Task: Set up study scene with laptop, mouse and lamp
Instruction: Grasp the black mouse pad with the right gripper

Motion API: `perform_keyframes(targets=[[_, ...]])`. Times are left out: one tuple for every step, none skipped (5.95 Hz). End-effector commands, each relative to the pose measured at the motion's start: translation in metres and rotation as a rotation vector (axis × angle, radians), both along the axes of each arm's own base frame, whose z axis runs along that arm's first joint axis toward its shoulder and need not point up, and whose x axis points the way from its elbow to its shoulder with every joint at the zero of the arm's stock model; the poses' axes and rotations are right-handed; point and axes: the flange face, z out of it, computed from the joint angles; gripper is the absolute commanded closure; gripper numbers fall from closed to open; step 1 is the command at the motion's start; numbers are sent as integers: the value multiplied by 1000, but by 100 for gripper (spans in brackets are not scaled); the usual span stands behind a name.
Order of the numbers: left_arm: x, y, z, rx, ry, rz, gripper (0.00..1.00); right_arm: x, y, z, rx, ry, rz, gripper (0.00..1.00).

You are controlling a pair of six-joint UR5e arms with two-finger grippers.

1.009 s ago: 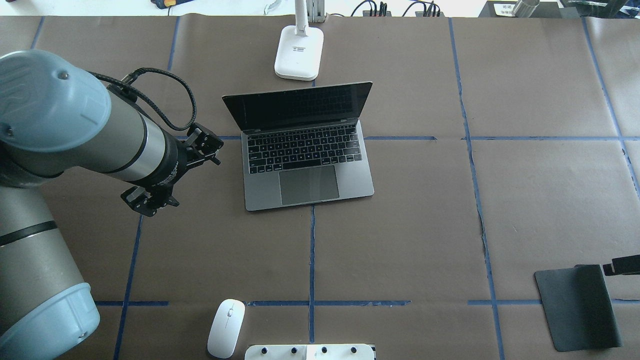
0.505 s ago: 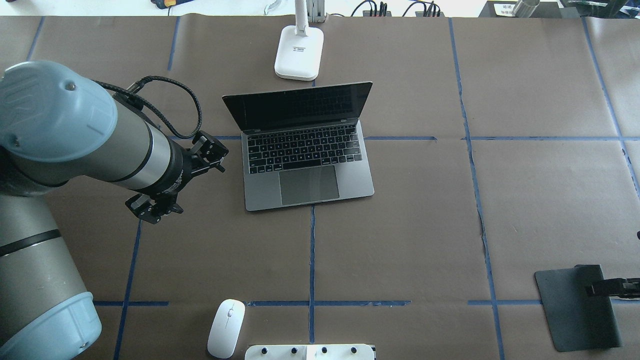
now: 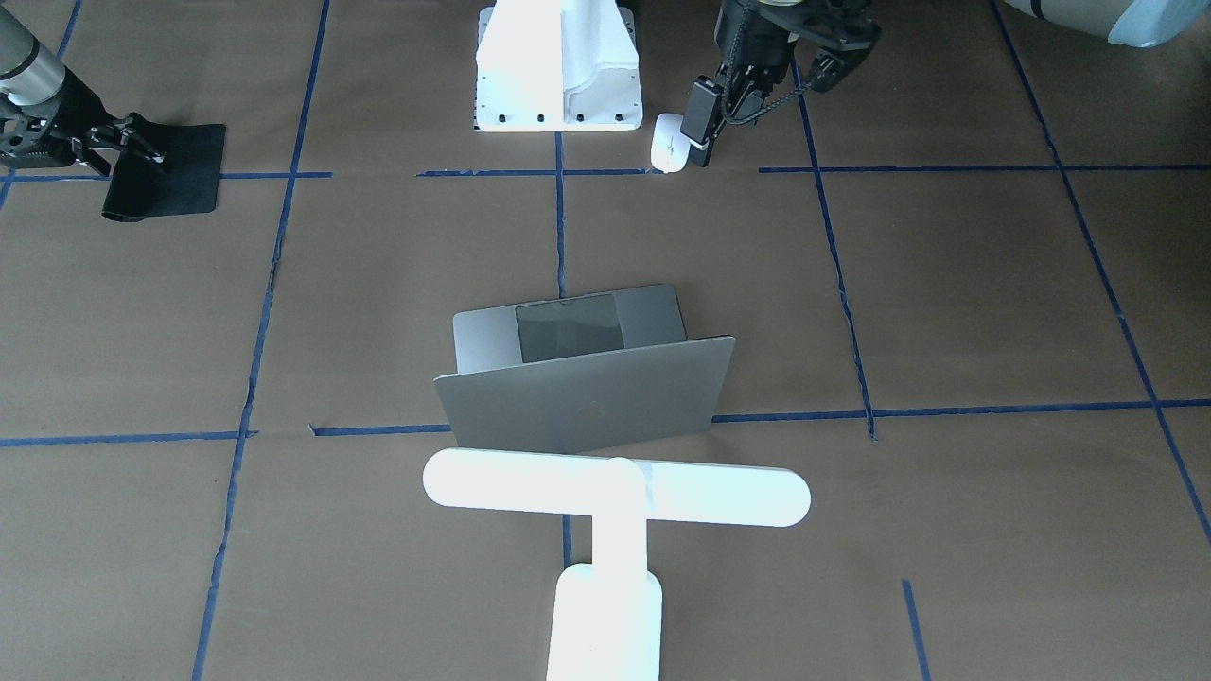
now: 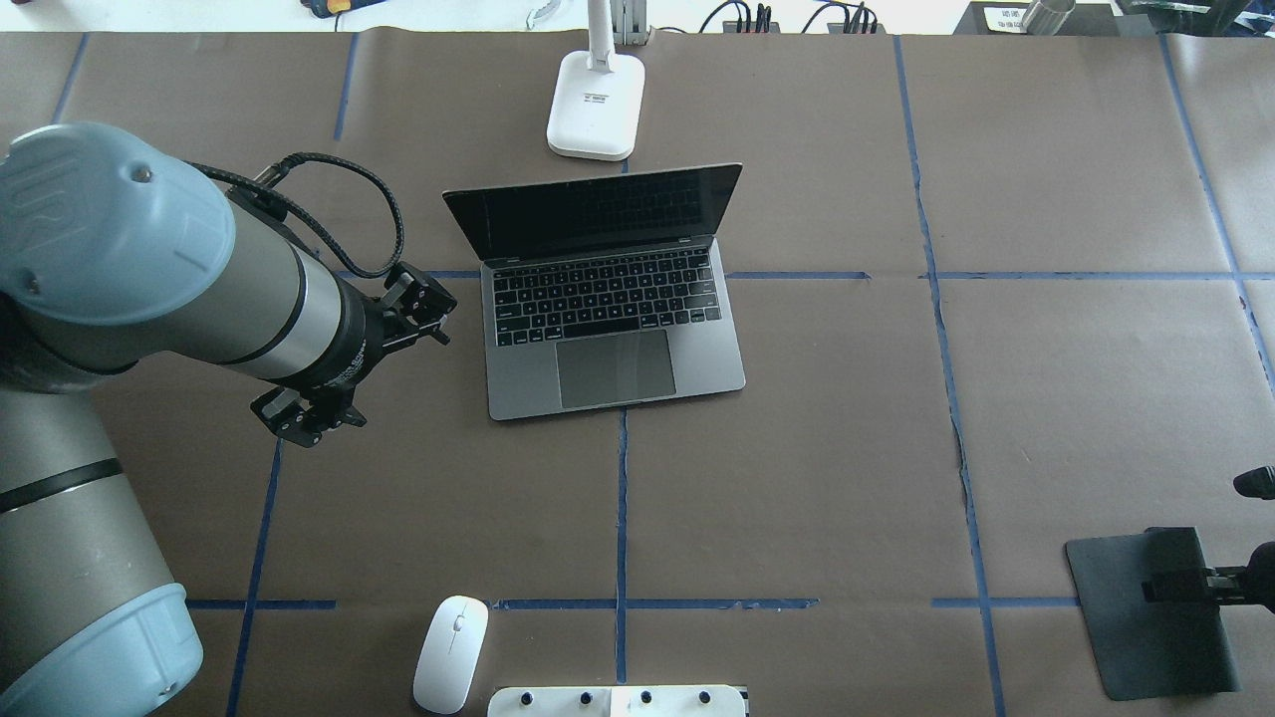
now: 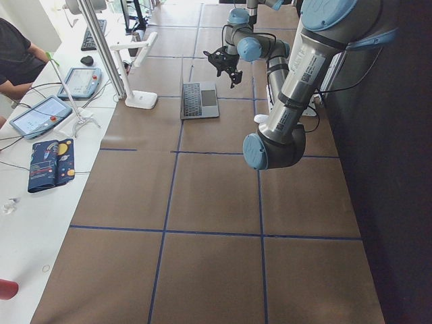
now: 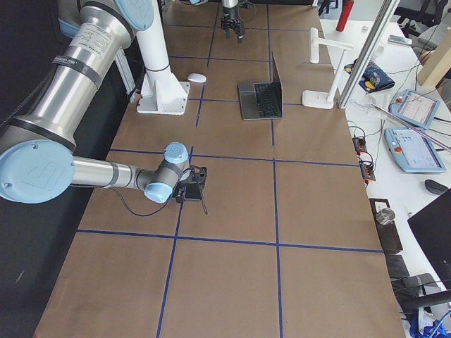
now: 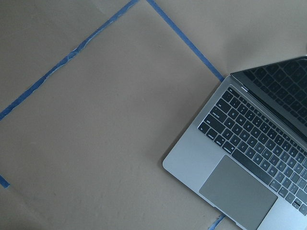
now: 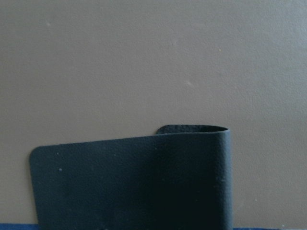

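Brown paper marked into squares by blue tape (image 4: 622, 498) covers the worktop (image 4: 847, 448). Near its centre sits a slim space-grey metal laptop (image 4: 613, 299). Its lid is raised, its screen is dark, and its black keys and large trackpad face the robot. Just beyond the lid, on the operators' side, stands a bright white T-shaped desk lamp (image 3: 615, 487). The lamp's rounded oblong base rests on the paper and its long bar head runs roughly parallel to the lid.

A small white oval mouse (image 4: 450, 652) lies flat at the robot's edge of the worktop, well apart from the laptop. It sits just beside a white bolted pedestal (image 4: 618, 700), with its far end on a tape line.

The left end effector (image 4: 357, 354) hangs above bare paper to the left of the laptop's keyboard, touching nothing. Its fingers are spread wide and hold nothing; the left wrist view shows only paper, tape and most of the laptop.

Far off on the robot's right, a black rectangular mouse pad (image 4: 1136, 617) lies with one edge curled up. The right end effector (image 4: 1170, 586) reaches low over that pad. It is open, but I cannot tell whether it touches the pad.
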Motion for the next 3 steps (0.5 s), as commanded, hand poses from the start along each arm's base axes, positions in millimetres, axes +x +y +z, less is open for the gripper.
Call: perform_keyframes(targets=[[2,2,0,0,0,6,0,7,3,7,-9,19,3,9],[3,2,1,-1,-1,8,0,8,3,8,-10,22,5,10],[4,4,-1,2,1,11,0,11,5,10,-12,28,5,30]])
